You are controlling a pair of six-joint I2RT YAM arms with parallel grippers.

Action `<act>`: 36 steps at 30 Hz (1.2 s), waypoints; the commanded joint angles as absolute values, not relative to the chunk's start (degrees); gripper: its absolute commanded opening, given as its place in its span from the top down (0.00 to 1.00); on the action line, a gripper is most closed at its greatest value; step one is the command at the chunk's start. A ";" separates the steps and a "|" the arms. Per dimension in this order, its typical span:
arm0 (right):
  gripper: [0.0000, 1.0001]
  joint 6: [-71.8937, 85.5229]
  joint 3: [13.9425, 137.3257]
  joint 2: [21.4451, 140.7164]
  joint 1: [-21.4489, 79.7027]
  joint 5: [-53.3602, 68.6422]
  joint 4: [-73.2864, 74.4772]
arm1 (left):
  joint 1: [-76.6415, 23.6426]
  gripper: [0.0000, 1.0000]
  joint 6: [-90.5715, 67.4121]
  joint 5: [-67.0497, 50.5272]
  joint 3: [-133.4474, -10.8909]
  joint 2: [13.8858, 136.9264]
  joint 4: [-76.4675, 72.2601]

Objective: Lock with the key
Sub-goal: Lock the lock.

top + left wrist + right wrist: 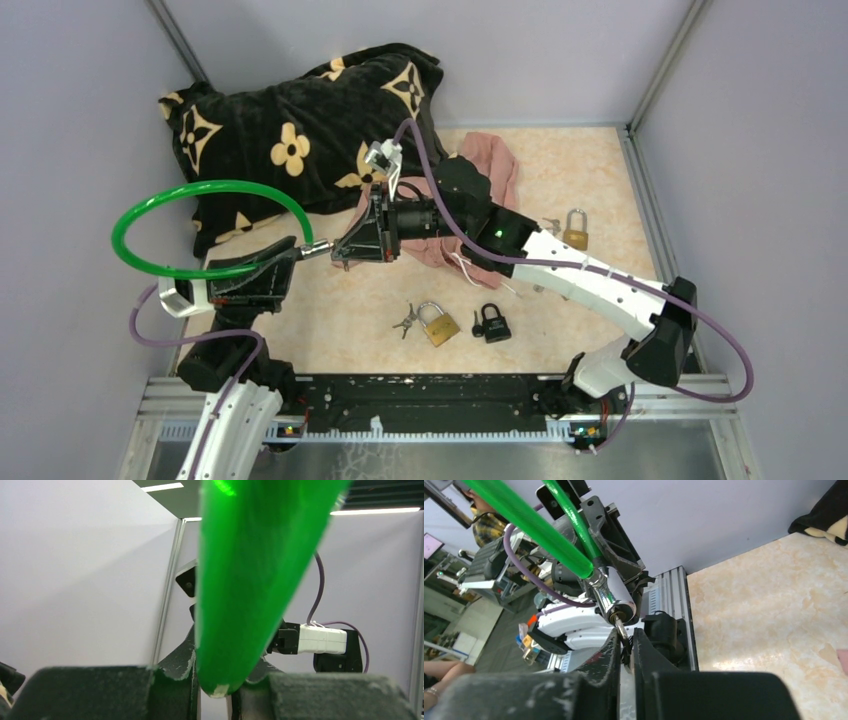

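Observation:
A green cable lock [190, 192] forms a loop above the table's left side. Its chrome cylinder head [316, 247] points right. My left gripper [282, 262] is shut on the green cable [250, 580] just behind the head. My right gripper [345, 250] is shut on a key [625, 636]. The key's blade sits in the keyhole of the chrome cylinder [616, 600]. The key's black head is pinched between the right fingers [644, 650].
A brass padlock with keys [435, 322] and a black padlock [491, 322] lie on the table near the front. Another brass padlock [575, 229] lies at the right. A black floral pillow [300, 130] and pink cloth [490, 165] are at the back.

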State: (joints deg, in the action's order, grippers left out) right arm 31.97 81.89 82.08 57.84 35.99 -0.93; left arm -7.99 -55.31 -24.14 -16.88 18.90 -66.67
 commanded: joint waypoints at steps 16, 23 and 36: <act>1.00 -8.99 75.53 75.80 60.89 31.23 -12.99 | -7.91 1.00 -59.20 -24.30 -18.10 19.79 -57.69; 1.00 -23.07 75.86 76.07 62.41 31.30 -9.18 | -7.91 1.00 -58.22 -25.98 -17.26 20.22 -54.46; 0.03 -22.84 74.13 71.73 62.38 25.25 -0.98 | -7.91 1.00 -56.61 -25.76 -16.52 19.86 -55.89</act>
